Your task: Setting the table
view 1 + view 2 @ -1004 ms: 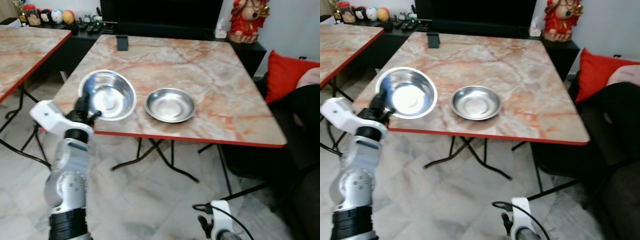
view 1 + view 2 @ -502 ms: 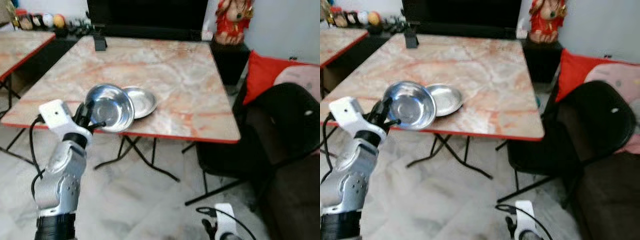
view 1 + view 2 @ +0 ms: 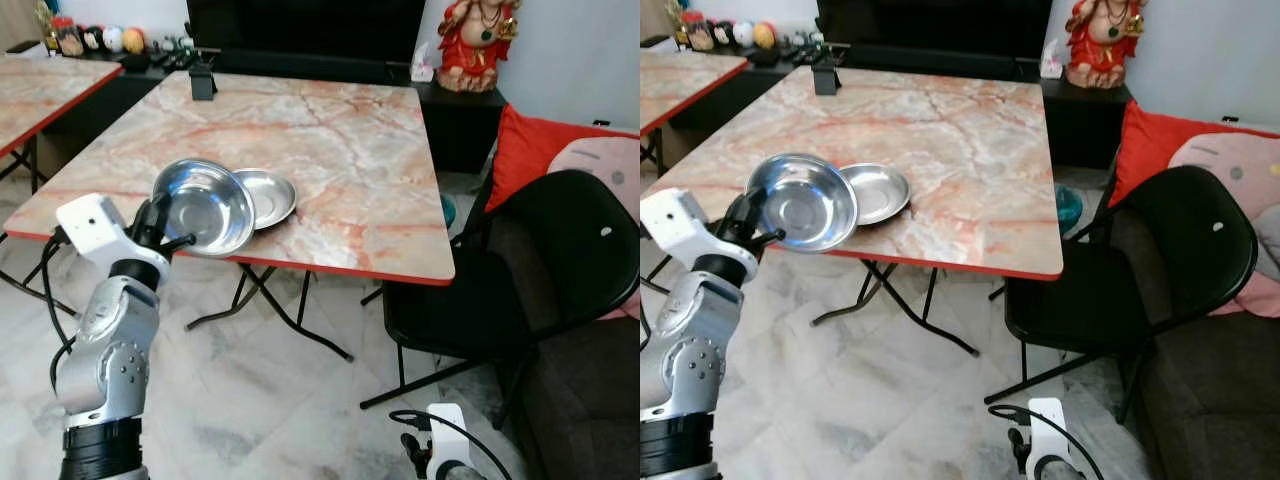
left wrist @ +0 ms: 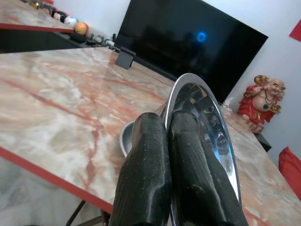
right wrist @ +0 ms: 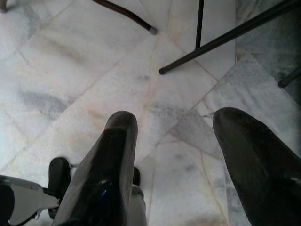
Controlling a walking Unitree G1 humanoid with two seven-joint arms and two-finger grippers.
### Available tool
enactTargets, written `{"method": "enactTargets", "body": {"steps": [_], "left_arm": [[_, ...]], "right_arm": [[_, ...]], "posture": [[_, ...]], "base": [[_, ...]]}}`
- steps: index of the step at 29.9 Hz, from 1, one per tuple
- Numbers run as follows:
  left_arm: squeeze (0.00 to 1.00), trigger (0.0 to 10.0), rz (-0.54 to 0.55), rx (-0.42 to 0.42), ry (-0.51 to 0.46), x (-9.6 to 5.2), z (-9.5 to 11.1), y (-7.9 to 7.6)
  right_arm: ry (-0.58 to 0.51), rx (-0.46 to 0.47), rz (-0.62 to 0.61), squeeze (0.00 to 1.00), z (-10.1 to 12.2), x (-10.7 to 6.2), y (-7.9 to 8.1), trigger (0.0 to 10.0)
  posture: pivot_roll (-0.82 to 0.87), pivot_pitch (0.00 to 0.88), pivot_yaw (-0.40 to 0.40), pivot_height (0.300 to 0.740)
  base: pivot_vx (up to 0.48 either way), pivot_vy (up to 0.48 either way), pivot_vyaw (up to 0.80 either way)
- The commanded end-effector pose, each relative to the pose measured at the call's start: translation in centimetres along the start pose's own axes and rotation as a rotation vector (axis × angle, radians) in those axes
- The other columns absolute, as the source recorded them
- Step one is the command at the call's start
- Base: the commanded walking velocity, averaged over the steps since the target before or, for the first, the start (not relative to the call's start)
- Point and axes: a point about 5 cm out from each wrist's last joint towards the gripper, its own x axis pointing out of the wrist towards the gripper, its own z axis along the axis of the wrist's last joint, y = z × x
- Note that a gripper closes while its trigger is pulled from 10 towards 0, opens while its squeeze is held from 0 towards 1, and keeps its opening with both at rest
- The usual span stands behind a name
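1. The left gripper [image 3: 172, 232] was clenched on the near rim of the big steel bowl [image 3: 205, 205], its two black fingers [image 4: 146, 183] pinching the rim between them, one inside and one outside.
2. The bowl stood lifted and tilted, its open side turned up and toward the head camera, its far edge overlapping the small steel dish [image 3: 265, 197]. A second before, it was already held tilted above the table [image 3: 340, 140] to the left of the dish, with a clear gap between them. Whether bowl and dish actually touched now could not be told.
3. The dish lay flat on the marble top near the front edge, as it had lain earlier.
4. The whole scene had slid across the head views in that second: the black chair [image 3: 520, 290] and the red cushion [image 3: 525, 150] had come into fuller view on the right. That was the camera turning with the body, not the furniture moving.
5. The right gripper [image 5: 176, 155] hung idle low by the floor [image 5: 70, 61], its fingers spread apart and empty.
6. My reading: the bowl had been picked up and was being carried rightward along the table, probably to be stacked on the small dish. The pinch on a thin rim looked slight, so the tilted bowl could swing or slip.
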Motion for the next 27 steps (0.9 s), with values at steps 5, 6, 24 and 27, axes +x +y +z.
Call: {"method": "enactTargets", "body": {"steps": [5,6,24,27], "left_arm": [[0.00,10.0,-0.012,-0.010,-0.031,0.40,0.79,-0.32],[0.00,10.0,-0.011,-0.009,-0.031,0.41,0.79,-0.31],[0.00,10.0,-0.008,-0.060,-0.029,0.67,1.17,0.05],[0.00,10.0,0.006,-0.061,-0.024,0.71,1.16,0.32]], "right_arm": [[-0.007,0.011,-0.004,0.00,0.32,0.08,0.03,10.0],[-0.007,0.012,-0.004,0.00,0.31,0.08,0.03,10.0],[0.002,0.009,-0.002,0.00,0.21,0.06,-0.07,10.0],[0.004,0.006,0.000,0.00,0.19,0.06,-0.07,10.0]], "posture": [[0.01,0.000,-0.056,0.719],[0.01,0.000,-0.056,0.719],[0.01,0.000,-0.061,0.719],[0.01,0.000,-0.061,0.719]], "base": [[0.338,0.000,0.00],[0.356,0.000,0.00],[0.360,0.000,0.00],[0.360,0.000,0.00]]}}
